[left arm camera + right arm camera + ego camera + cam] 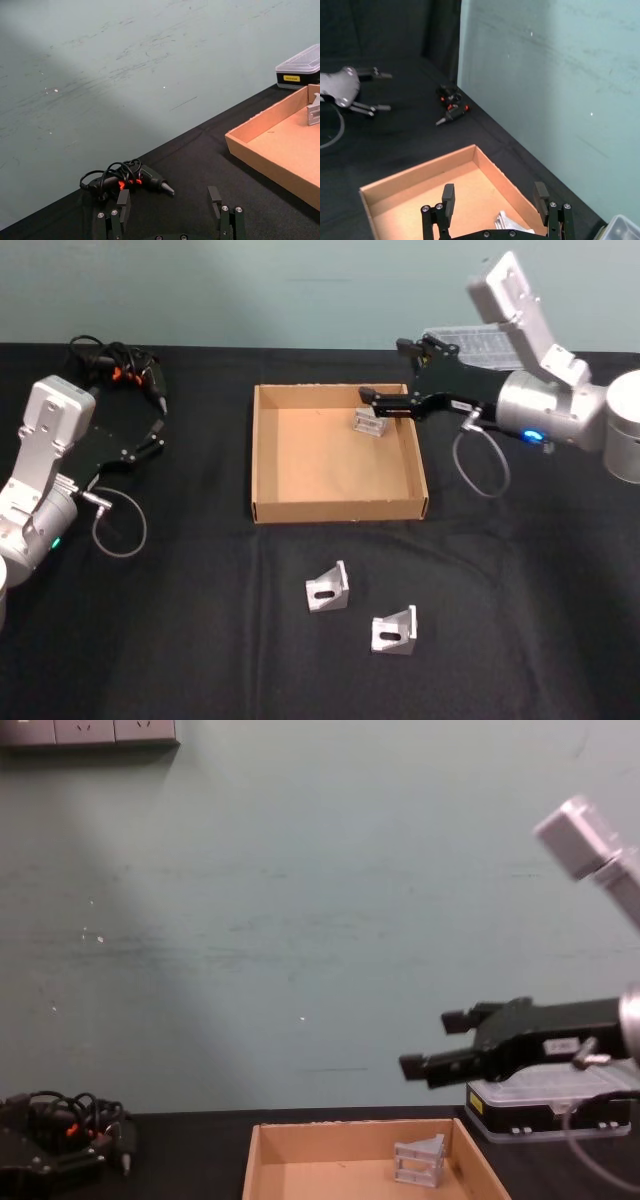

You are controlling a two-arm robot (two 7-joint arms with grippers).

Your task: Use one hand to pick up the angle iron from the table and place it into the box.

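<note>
While a left angle iron (328, 589) and a right angle iron (394, 631) lie loose on the near table (180, 640), likely awaiting their turn, a third angle iron (369, 424) rests inside the cardboard box (340, 509), by its far right corner. The right gripper (370, 401) hangs just above it, fingers spread and grasping nothing, which suggests a release. The left gripper (160, 428), also spread, sits parked at the left. Farther back, an electric screwdriver (135, 372) and a clear-lidded case (480, 345) obstruct nothing
</note>
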